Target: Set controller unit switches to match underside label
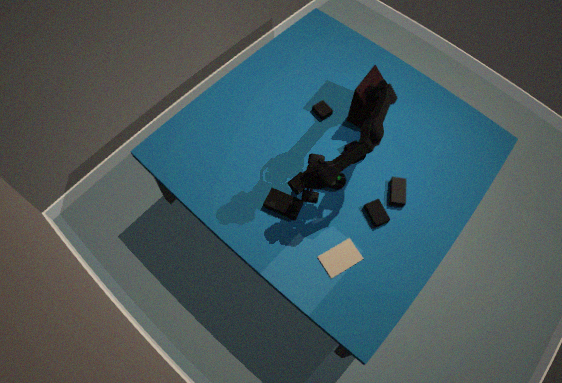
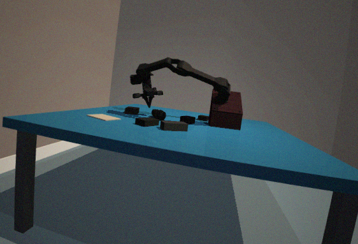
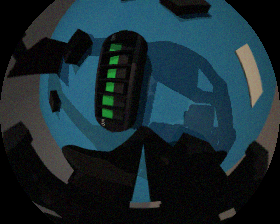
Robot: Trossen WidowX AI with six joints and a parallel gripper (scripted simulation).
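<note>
The dark controller unit [image 3: 121,80] [image 2: 158,114] sits on the blue bench with its switches up. In the top view the arm covers most of it. In the wrist view a green end shows on the left of all six rockers, with darker ends to the right. Which ends are pressed down is not clear. A tiny white print by its lower left end is unreadable. The label underneath is hidden. My gripper [image 2: 149,106] [image 3: 144,130] is shut and empty, pointing down above the bench near the unit, not touching it.
Dark blocks lie around the unit: one [image 1: 282,202] [image 2: 132,110] toward the bench edge, two [image 1: 397,190] [image 1: 376,214] on another side, and one [image 1: 322,110] near the dark red arm base [image 1: 369,83] [image 2: 225,120]. A cream card [image 1: 340,258] [image 2: 104,117] [image 3: 249,75] lies flat.
</note>
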